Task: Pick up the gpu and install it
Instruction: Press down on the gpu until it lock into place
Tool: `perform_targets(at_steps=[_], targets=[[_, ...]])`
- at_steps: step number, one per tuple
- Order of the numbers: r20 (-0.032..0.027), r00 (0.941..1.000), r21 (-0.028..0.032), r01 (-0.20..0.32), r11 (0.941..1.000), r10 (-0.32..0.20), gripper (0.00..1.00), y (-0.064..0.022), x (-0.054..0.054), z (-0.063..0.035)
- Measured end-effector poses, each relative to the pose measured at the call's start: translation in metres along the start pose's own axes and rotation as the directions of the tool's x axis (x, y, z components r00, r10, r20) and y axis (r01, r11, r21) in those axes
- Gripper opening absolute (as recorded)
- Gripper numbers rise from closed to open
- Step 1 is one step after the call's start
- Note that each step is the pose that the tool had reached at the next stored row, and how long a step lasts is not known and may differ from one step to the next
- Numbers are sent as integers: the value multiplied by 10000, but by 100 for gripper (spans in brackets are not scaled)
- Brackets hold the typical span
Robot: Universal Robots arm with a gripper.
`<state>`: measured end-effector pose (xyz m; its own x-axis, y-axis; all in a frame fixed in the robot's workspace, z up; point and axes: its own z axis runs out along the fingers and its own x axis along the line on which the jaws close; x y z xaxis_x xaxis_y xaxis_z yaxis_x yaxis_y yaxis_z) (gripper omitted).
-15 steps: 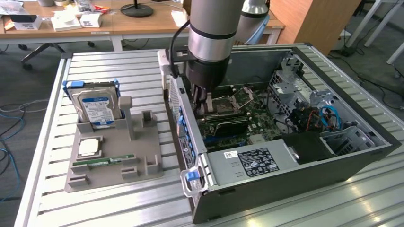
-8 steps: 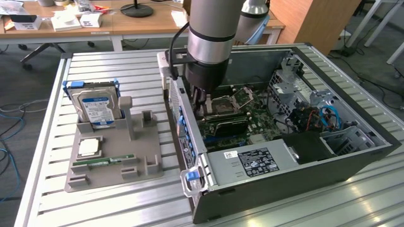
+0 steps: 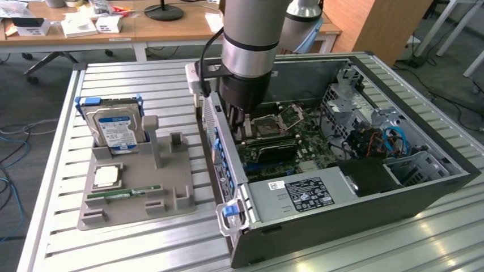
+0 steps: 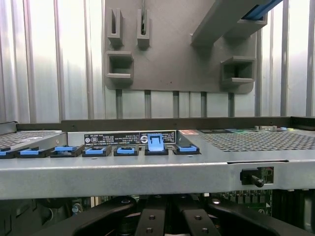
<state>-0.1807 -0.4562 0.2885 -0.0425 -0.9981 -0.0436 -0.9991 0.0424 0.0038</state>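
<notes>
**Inside an open PC case: the arm's closed pincer next to the gpu**

On a slatted metal table (image 3: 136,243), a PC case (image 3: 340,221) lies on its side with its interior facing up. The case fills the half of the table on the exterior view's right. The arm reaches straight down into it, close behind the case's rear wall. The pincer (image 3: 243,133) sits low over the motherboard, with its fingers drawn together. In the wrist view the pincer (image 4: 165,216) shows two dark fingers (image 4: 150,221) nearly touching.

The gpu (image 3: 276,152) is inside the case, a dark flat card lying across the board just below the CPU socket (image 3: 272,122). It sits just beside the pincer's tips. A gap shows between the card and the tips, so they do not appear to touch. A grey power supply (image 3: 298,192) with a label sits nearer the camera.

A grey tray (image 3: 136,209) rests near the table's edge on the exterior view's left, well apart from the pincer. A hard drive (image 3: 115,131) stands upright at its far end, and a CPU (image 3: 106,177) lies flat nearer the camera. A green memory stick (image 3: 124,194) lies just in front of the CPU.

In the wrist view, blue latches (image 4: 155,143) line the case's rear wall.
</notes>
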Motion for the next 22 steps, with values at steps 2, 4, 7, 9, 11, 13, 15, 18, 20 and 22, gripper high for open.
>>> perform_targets(at_steps=[2,4,7,9,11,13,15,18,20,22], targets=[[-1,10000,-2,0,10000,0,11,1,0,1],[-1,10000,-1,-2,10000,2,11,2,0,2],[0,10000,-1,-4,10000,4,11,2,1,6],[0,10000,-1,-3,10000,3,11,2,2,11],[1,10000,-1,-4,10000,4,11,1,3,19],[0,10000,-1,-4,10000,4,11,1,4,28],[-1,10000,-2,-4,10000,4,11,1,6,36],[-1,10000,-1,-3,10000,3,11,1,7,45],[0,10000,-1,-3,10000,3,11,1,7,52],[1,10000,-1,-4,10000,4,11,1,8,60]])
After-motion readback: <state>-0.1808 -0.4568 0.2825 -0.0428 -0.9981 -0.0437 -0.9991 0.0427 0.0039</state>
